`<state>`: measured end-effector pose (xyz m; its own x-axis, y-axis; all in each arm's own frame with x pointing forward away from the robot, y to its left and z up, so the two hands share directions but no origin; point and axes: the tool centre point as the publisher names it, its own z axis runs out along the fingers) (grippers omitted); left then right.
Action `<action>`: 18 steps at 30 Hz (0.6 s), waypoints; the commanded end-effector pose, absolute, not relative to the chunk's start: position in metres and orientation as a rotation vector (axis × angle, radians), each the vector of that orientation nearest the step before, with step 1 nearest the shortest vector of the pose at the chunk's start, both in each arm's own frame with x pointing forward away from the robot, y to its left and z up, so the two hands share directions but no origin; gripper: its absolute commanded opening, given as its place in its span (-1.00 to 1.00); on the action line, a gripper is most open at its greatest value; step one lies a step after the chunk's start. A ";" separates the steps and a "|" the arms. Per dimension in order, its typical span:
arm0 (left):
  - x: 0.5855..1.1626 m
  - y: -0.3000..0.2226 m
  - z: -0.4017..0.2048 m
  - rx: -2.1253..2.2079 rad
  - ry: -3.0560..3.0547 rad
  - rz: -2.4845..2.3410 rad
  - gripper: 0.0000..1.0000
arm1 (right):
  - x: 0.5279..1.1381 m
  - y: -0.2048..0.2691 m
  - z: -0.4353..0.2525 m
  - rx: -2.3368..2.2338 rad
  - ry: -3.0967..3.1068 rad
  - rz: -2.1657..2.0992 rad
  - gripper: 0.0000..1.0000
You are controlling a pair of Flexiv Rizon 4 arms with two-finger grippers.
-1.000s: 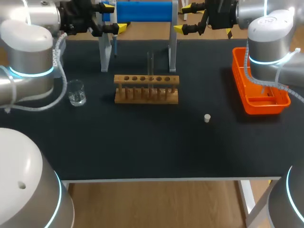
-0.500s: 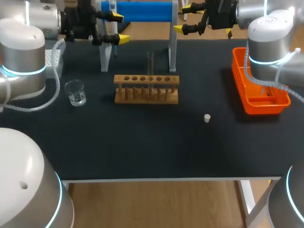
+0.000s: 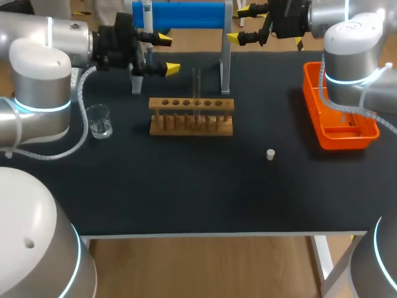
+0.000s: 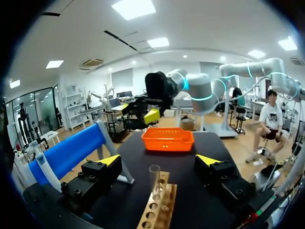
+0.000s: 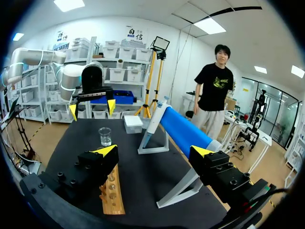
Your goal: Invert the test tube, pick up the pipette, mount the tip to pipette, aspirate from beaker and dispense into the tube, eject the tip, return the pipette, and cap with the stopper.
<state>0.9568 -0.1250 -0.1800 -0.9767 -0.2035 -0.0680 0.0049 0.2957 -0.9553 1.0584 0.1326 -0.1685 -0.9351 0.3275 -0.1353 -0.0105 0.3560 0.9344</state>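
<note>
With left gripper and right gripper both spread open and empty at upper frame, you see the rack centred, the test tube upright in it, and, in the head view alone, the stopper lower right.

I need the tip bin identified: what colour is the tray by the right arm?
The tray is orange; the head view shows it best.

Lab, probably: wooden test-tube rack, glass beaker, pipette hung on stand.
</note>
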 end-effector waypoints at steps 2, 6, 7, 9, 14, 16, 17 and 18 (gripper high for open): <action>0.963 -0.134 -0.190 -0.178 2.417 -1.750 1.00 | 1.059 0.132 -0.168 0.280 2.328 1.605 1.00; 0.966 -0.136 -0.197 -0.170 2.420 -1.754 1.00 | 1.059 0.132 -0.168 0.280 2.328 1.605 1.00; 0.966 -0.137 -0.199 -0.166 2.421 -1.756 1.00 | 1.059 0.132 -0.168 0.280 2.328 1.605 1.00; 0.967 -0.141 -0.203 -0.159 2.434 -1.754 1.00 | 1.059 0.132 -0.168 0.280 2.328 1.605 1.00; 0.971 -0.148 -0.213 -0.134 2.448 -1.755 1.00 | 1.059 0.132 -0.168 0.280 2.328 1.605 1.00; 0.972 -0.150 -0.217 -0.133 2.452 -1.752 1.00 | 1.059 0.132 -0.168 0.280 2.328 1.605 1.00; 0.974 -0.151 -0.220 -0.132 2.457 -1.751 1.00 | 1.059 0.132 -0.168 0.280 2.328 1.605 1.00; 0.975 -0.151 -0.223 -0.134 2.461 -1.749 1.00 | 1.059 0.132 -0.168 0.280 2.328 1.605 1.00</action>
